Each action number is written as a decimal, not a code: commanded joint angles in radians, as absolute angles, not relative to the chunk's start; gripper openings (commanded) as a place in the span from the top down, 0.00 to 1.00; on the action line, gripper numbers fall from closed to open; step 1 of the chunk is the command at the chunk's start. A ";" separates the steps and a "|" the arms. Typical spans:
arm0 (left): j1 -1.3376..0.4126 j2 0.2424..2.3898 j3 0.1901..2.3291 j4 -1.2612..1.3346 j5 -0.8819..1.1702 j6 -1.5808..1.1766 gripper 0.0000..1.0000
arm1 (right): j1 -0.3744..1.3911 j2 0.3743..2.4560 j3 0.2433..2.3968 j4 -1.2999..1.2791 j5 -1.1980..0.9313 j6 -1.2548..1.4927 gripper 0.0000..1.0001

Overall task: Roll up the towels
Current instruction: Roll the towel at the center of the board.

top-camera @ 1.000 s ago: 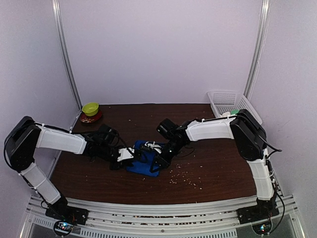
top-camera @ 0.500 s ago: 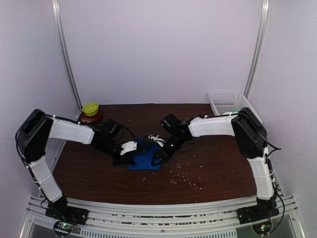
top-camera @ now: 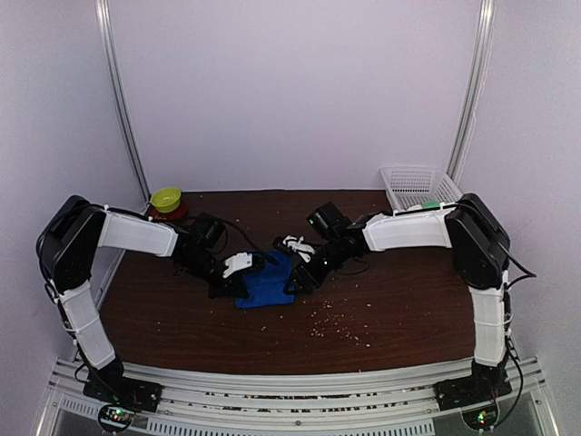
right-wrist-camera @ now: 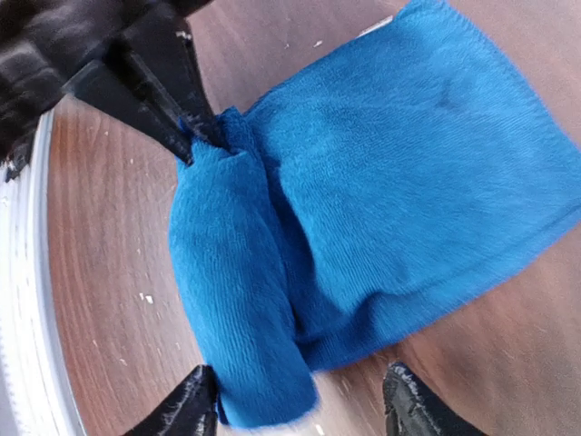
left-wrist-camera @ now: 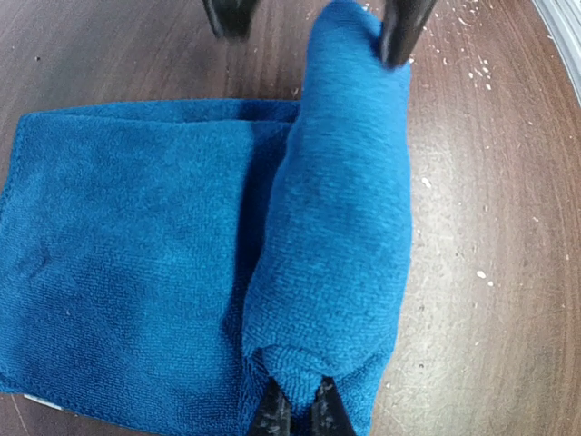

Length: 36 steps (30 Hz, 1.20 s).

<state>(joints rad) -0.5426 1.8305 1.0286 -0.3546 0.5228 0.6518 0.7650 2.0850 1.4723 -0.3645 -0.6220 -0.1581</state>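
Note:
A royal blue towel [top-camera: 265, 283] lies mid-table, partly rolled. Its roll [left-wrist-camera: 340, 227] rests along the front edge of the flat part [left-wrist-camera: 127, 254]. My left gripper [left-wrist-camera: 298, 413] is shut on the left end of the roll, with cloth pinched between its fingers. It appears too in the right wrist view as the left gripper [right-wrist-camera: 201, 136] biting the roll's far end. My right gripper [right-wrist-camera: 304, 409] is open, one finger [right-wrist-camera: 186, 409] beside the roll's other end [right-wrist-camera: 259, 381] and the other apart on bare wood. From above, the left gripper [top-camera: 243, 274] and right gripper [top-camera: 300, 271] flank the towel.
A white mesh basket [top-camera: 419, 189] stands at the back right corner. A green bowl [top-camera: 166, 198] on a red dish sits at the back left. Pale crumbs [top-camera: 331, 322] are scattered on the brown table in front of the towel.
My right gripper has opened and let go of its end of the roll. Both arms and the towel have shifted a little toward the back of the table.

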 commanded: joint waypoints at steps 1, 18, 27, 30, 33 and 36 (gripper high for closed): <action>-0.508 1.915 1.033 -0.448 0.442 0.632 1.00 | 0.759 1.919 1.323 -0.182 -0.455 -0.262 0.30; -0.461 1.987 1.121 -0.570 0.526 0.620 1.00 | 1.093 1.734 0.801 0.481 0.181 -0.915 0.00; -0.454 2.001 1.127 -0.581 0.540 0.616 1.00 | 1.184 1.935 0.900 0.548 0.358 -0.987 0.05; -0.450 2.009 1.132 -0.591 0.546 0.616 1.00 | 1.192 1.981 0.918 0.597 0.427 -0.988 0.09; -0.443 2.012 1.134 -0.599 0.549 0.616 1.00 | 1.193 2.021 0.937 0.621 0.469 -0.983 0.14; -0.438 2.013 1.135 -0.604 0.557 0.617 1.00 | 1.193 2.060 0.954 0.631 0.491 -0.995 0.16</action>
